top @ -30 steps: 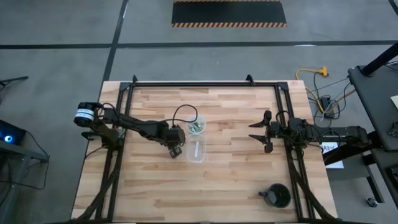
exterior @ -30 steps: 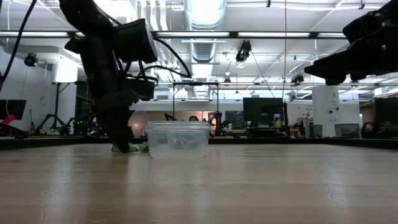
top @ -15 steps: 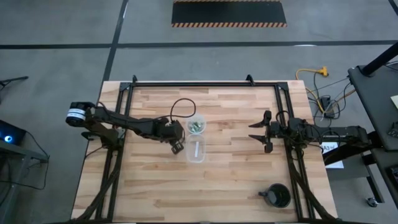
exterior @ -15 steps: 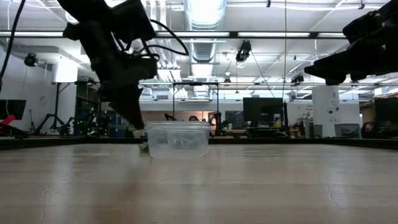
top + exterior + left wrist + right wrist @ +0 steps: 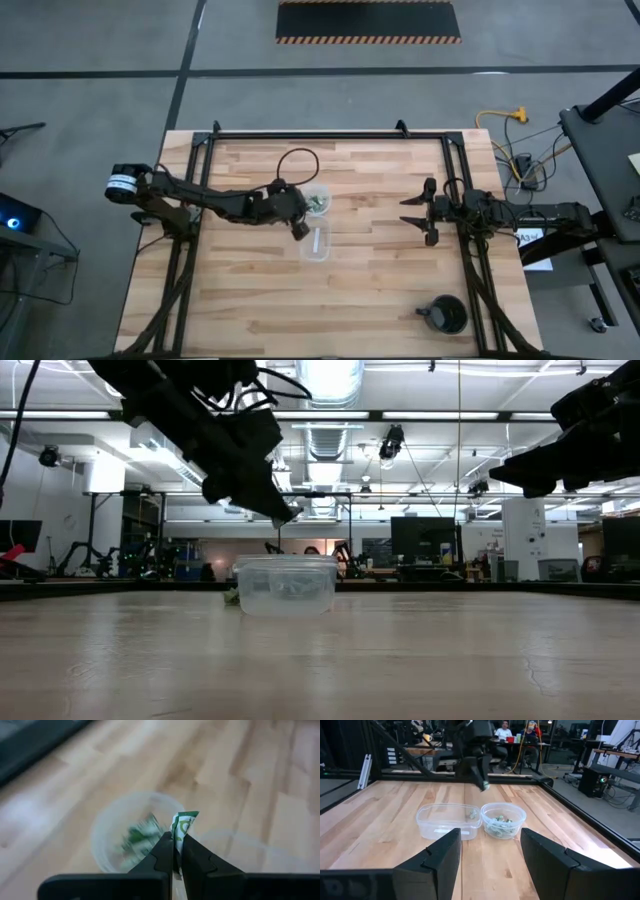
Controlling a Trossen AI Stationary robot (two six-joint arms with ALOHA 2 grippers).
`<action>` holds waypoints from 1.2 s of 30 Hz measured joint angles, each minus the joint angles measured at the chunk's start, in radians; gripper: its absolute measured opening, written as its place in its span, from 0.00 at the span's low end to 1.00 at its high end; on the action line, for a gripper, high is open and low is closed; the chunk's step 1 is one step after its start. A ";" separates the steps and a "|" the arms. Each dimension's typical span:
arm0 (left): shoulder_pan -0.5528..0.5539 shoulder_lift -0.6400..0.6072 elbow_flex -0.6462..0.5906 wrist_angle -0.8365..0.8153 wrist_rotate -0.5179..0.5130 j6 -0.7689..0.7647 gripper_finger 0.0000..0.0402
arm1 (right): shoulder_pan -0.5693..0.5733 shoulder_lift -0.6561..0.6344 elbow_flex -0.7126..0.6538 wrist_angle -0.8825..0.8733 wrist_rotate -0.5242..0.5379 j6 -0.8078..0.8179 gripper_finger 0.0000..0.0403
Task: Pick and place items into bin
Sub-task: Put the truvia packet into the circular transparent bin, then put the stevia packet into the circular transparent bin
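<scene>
My left gripper (image 5: 176,851) is clamped on a green-and-white bit (image 5: 183,824), hovering at the cup's (image 5: 317,201) seven o'clock. My right gripper (image 5: 414,211), fingers apart, waits at the table's three o'clock.

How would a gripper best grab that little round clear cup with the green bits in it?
Probably by the rim, from above: the round clear cup stands upright and open-topped, so one finger could go inside, one outside. The rectangular container crowds one side, so take the far wall.
</scene>
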 joint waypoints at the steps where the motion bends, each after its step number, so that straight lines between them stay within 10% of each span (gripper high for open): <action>1: 0.000 0.000 0.000 0.015 -0.027 0.003 0.01 | 0.000 0.000 0.000 0.000 0.000 0.000 0.49; 16: 0.005 0.002 -0.002 0.137 -0.115 0.085 0.01 | 0.000 0.000 0.000 0.000 0.000 0.000 0.49; 36: 0.017 0.003 -0.011 0.134 -0.128 0.090 0.27 | 0.000 0.000 0.000 0.000 0.000 0.000 0.49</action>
